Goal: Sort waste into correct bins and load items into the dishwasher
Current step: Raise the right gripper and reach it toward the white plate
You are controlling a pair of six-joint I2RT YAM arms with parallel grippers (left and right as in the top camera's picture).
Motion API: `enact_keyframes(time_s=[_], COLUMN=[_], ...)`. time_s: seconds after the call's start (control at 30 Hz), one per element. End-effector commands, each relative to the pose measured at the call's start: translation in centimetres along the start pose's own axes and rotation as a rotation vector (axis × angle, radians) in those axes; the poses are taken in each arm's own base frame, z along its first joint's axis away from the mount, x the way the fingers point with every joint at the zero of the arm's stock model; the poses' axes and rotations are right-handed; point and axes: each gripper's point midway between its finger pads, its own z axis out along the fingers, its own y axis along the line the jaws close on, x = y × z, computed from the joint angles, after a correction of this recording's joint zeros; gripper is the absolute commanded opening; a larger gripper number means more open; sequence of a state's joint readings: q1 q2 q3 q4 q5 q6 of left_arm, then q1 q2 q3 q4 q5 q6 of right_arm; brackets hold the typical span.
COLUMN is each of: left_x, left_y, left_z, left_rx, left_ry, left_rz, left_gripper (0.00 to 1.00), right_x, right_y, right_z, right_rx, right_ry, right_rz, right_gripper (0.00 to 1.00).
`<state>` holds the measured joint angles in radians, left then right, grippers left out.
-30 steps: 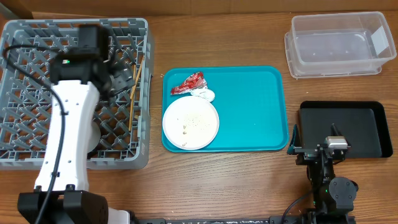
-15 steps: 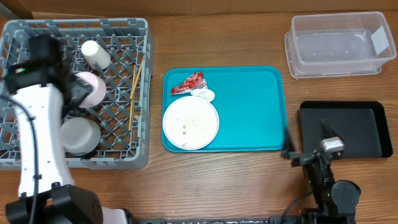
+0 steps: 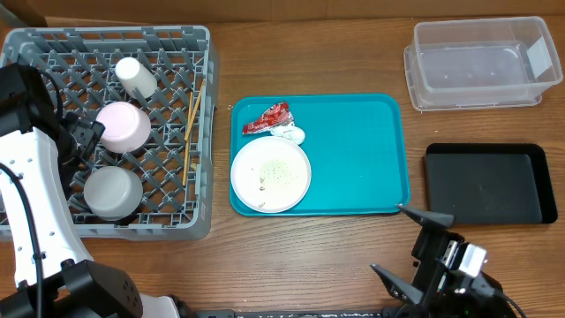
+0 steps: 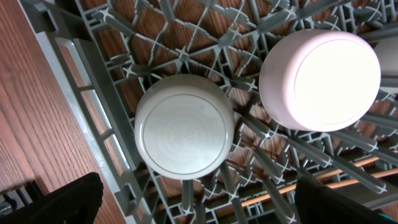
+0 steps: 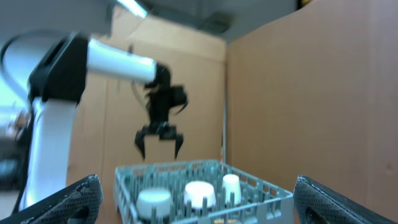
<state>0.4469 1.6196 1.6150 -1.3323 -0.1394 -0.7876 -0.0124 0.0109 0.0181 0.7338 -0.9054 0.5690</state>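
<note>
The left tool (image 5: 160, 147) hangs wide open and empty over the grey dish rack (image 3: 132, 231). Just under it a grey bowl (image 4: 185, 126) and a pinkish bowl (image 4: 320, 78) stand bottom up. The white cup (image 3: 136, 77) is farther back, and the chopsticks (image 3: 191, 124) lie along the rack's right side.

The right tool (image 3: 411, 250) is also wide open and holds nothing. It is high above the near edge of the wooden table (image 3: 309, 53), near the black tray (image 3: 490, 183).

The plate with crumbs (image 3: 271, 174), the red wrapper (image 3: 267, 118) and the white scrap (image 3: 291, 134) rest on the teal tray (image 3: 362, 150). The clear tub (image 3: 481, 62) stands at the far right. Brown cardboard walls (image 5: 298, 93) surround the table.
</note>
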Motion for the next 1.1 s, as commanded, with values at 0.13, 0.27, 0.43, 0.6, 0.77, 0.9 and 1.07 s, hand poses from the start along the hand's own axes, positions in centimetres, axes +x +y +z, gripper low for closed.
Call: enact_keyframes(time_s=[0.13,0.27,0.43,0.6,0.77,0.9,1.07], left_x=[0.0,0.0,0.0,0.0,0.0,0.0,0.0], left_y=[0.0,0.0,0.0,0.0,0.0,0.0,0.0], left_z=[-0.2,-0.2,-0.2,-0.2,-0.2,-0.2,-0.2], left_rx=[0.009,0.009,0.009,0.009,0.009,0.009,0.009], left_ry=[0.003,0.003,0.003,0.003,0.003,0.003,0.003], left_rz=[-0.029,-0.029,-0.029,-0.029,-0.029,-0.029,-0.029], left_gripper=[1.00,1.00,1.00,1.00,1.00,1.00,1.00], right_x=[-4.4,-4.9,-5.5,-4.8,-0.3,6.7,14.5], right_y=[-1.2,-0.6,-2.8,-7.5,-10.7,-10.0,-4.1], right_z=[0.6,2.4,5.5,8.9,11.8,14.0,17.1], right_rx=[0.099,0.043,0.014,0.007,0.012,0.033,-0.136], right_ry=[-0.115,0.042,0.260,0.426,0.592,0.813,1.000], right_rz=[0.103,0.051,0.095,0.233,0.381,0.377,0.280], right_gripper=[1.00,1.00,1.00,1.00,1.00,1.00,1.00])
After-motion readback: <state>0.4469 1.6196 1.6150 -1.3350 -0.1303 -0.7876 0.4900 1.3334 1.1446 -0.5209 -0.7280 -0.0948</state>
